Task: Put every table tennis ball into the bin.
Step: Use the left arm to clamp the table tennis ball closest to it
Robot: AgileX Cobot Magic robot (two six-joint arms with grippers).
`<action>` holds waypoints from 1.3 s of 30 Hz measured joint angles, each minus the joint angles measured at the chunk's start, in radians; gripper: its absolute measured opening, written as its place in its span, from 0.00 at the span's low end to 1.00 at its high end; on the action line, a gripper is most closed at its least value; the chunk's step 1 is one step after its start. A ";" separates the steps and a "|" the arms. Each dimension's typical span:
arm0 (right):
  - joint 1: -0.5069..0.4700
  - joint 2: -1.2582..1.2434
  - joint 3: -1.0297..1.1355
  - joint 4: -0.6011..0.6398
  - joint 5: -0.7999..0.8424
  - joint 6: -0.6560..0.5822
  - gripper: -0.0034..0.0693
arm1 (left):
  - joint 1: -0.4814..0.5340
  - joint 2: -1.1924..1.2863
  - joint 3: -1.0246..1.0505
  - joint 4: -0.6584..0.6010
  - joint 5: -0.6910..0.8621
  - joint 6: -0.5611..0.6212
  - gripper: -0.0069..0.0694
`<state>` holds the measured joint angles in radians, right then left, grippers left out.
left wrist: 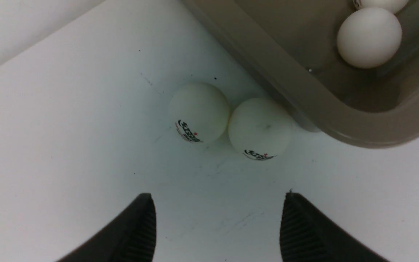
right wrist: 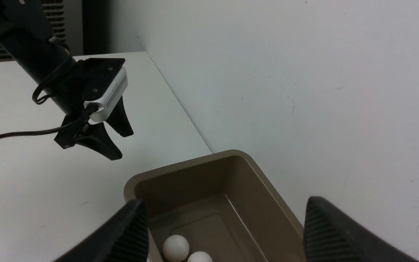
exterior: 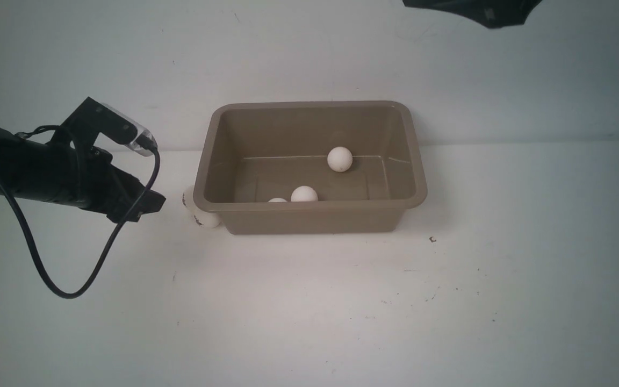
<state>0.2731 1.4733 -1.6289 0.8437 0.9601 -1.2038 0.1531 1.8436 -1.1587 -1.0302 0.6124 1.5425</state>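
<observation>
Bin (exterior: 309, 220) on white, seemingly scuffed table (exterior: 342, 312)

the plastic bin (exterior: 309, 220) looks smooth, the balls (left wrist: 198, 111) matt, the table (exterior: 309, 312) matt.

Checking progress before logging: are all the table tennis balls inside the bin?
No, two table tennis balls lie on the table just outside the bin, touching each other.

Soft light leaves the table (exterior: 309, 322) brightest mid-frame, greyer toward the corners; the bin (exterior: 309, 220) throws a faint shadow; wrist views look slightly blurred.
</observation>
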 joint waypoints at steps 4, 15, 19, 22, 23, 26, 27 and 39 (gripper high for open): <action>0.000 0.000 0.000 0.007 0.013 0.006 0.76 | 0.010 0.000 0.000 -0.004 0.012 0.000 0.64; 0.000 0.000 0.000 0.035 0.028 0.025 0.76 | 0.013 0.000 0.000 -0.074 -0.073 0.111 0.64; 0.000 0.000 0.000 0.026 0.049 0.057 0.76 | 0.013 0.000 0.000 -0.123 -0.111 0.184 0.64; 0.000 0.000 0.000 0.037 0.052 0.060 0.76 | 0.013 0.000 0.000 -0.160 -0.113 0.206 0.64; 0.000 0.000 0.000 0.042 0.052 0.060 0.76 | 0.013 0.000 0.000 -0.190 -0.113 0.213 0.64; 0.000 0.000 0.000 0.033 0.060 0.064 0.76 | 0.013 0.000 0.000 -0.252 -0.110 0.217 0.64; 0.000 0.000 0.000 0.029 0.063 0.066 0.76 | 0.013 0.000 0.000 -0.264 -0.105 0.217 0.64; 0.000 -0.164 0.000 -0.230 0.121 0.256 0.76 | 0.013 0.000 0.000 -0.318 -0.060 0.220 0.64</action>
<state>0.2731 1.3088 -1.6286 0.6138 1.0810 -0.9482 0.1666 1.8436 -1.1587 -1.3480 0.5523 1.7623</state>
